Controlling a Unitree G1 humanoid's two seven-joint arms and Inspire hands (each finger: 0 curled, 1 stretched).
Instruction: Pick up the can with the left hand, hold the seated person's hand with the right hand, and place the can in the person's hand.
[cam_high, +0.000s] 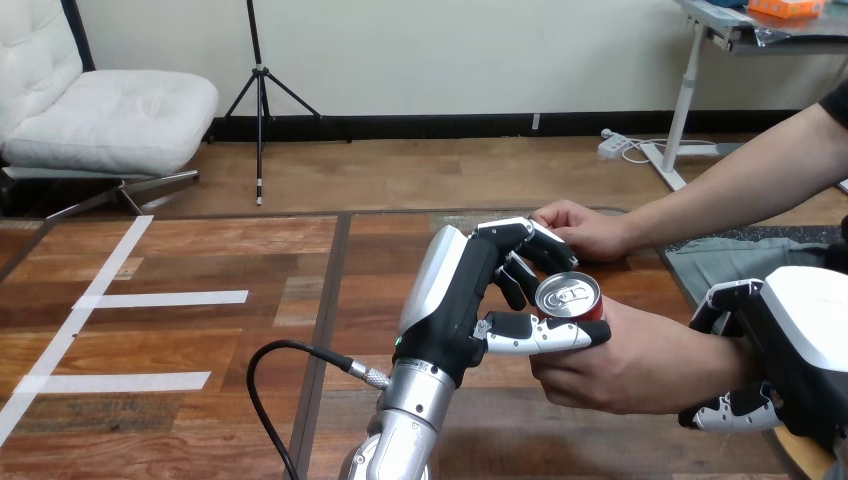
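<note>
Table (200, 260): brown wooden planks, extending left of the left hand (450, 300). White tape strips (160, 298) lie on the table well to the left of the hand: two level strips and one diagonal strip crossing them.

Floor (450, 175): wooden, beyond the hand, past the table's far edge.

Wall (450, 50): white, plain, with a black baseboard (450, 126) along its foot.

Chair (100, 110): white, cushioned, on metal legs, far beyond and left of the hand.

Tripod stand (260, 90): black, upright on the floor, beyond and left of the hand, near the chair.

Desk (720, 30): beyond and right of the hand, on a white leg (683, 105).

Power strip (612, 146): white, on the floor near the desk's foot.
</note>
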